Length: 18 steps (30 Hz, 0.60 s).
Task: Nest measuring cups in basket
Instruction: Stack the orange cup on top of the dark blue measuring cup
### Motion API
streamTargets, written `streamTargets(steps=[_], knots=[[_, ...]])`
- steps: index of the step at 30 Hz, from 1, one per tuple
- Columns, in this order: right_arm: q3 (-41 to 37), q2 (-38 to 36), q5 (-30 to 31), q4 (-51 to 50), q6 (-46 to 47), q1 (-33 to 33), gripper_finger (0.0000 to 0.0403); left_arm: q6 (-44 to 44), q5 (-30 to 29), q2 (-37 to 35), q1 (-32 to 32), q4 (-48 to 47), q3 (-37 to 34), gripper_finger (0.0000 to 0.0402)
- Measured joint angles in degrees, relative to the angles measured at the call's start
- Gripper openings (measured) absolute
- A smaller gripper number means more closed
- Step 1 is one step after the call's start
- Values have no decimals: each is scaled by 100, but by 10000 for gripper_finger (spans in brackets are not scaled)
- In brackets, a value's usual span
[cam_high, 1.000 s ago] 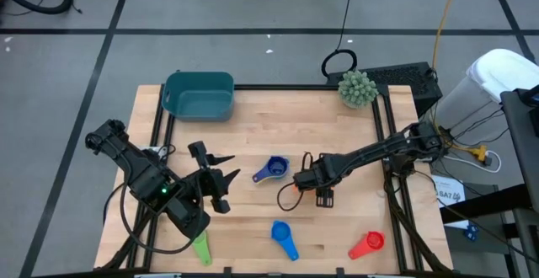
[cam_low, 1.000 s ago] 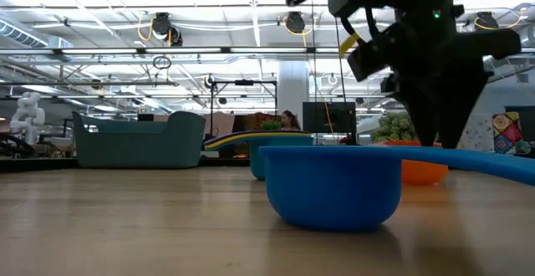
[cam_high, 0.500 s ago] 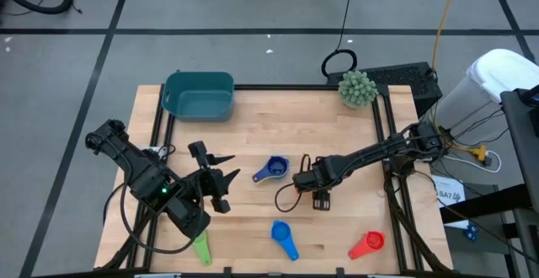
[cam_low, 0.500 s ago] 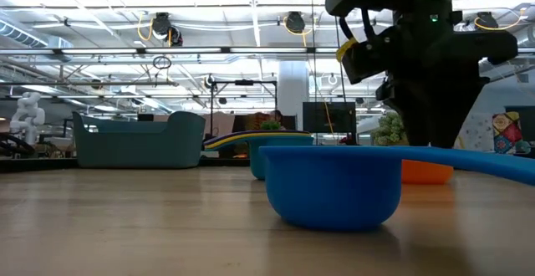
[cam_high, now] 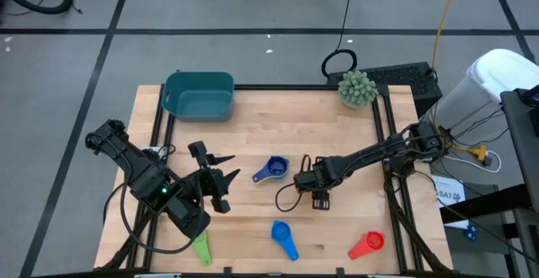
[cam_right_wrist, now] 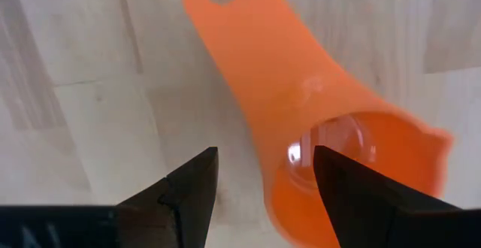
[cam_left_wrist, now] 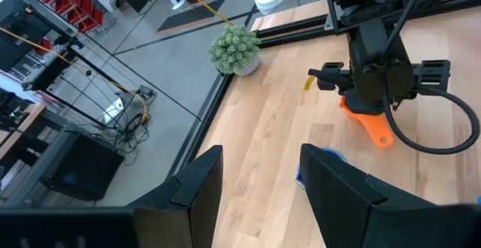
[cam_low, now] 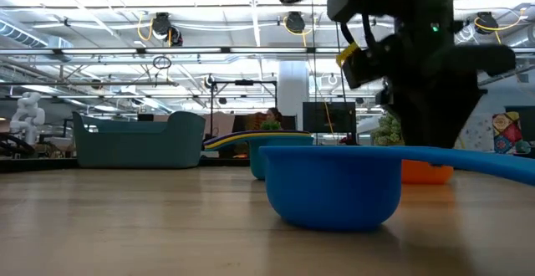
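Note:
The orange measuring cup [cam_right_wrist: 301, 105] lies on the table under my right gripper [cam_right_wrist: 263, 195], which points down, open. One finger stands beside the handle, the other over the bowl. In the high view that gripper [cam_high: 318, 195] hides the cup. The left wrist view shows the orange cup [cam_left_wrist: 370, 124] too. My left gripper [cam_high: 226, 177] hangs open and holds nothing, left of nested blue cups [cam_high: 271, 169]. Near the front edge lie a blue cup [cam_high: 284, 237], a red cup [cam_high: 367, 243] and a green cup [cam_high: 201, 246]. The teal basket [cam_high: 198, 95] stands at the far left. My right gripper comes at the orange cup from above, its open fingers astride the place where the handle meets the bowl [cam_right_wrist: 289, 128]. I cannot tell whether either finger touches the cup. The cup lies flat on the table, its open side up.
A spiky green ball plant [cam_high: 357, 88] stands at the far right corner. In the low view the blue cup [cam_low: 334, 184] fills the foreground, with the orange cup [cam_low: 428, 172] behind it. Bare wood lies between the basket and the cups.
My right gripper has tipped a little over the orange cup, with its fingers still apart. The cups have not moved.

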Motion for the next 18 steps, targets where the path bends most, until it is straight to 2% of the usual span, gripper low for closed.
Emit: streamTargets(steps=[8, 11, 15, 18], knots=[[-574, -12, -24, 361, 222, -2, 199, -13, 2, 0, -2, 7, 0, 182], [-581, -15, -13, 377, 210, 0, 148, -13, 2, 0, 0, 24, 0, 182], [-589, -11, 15, 459, 33, -4, 29, -13, 2, 0, 0, 28, 0, 182], [-532, -6, 38, 457, -2, -4, 9, -13, 2, 0, 0, 28, 0, 182]])
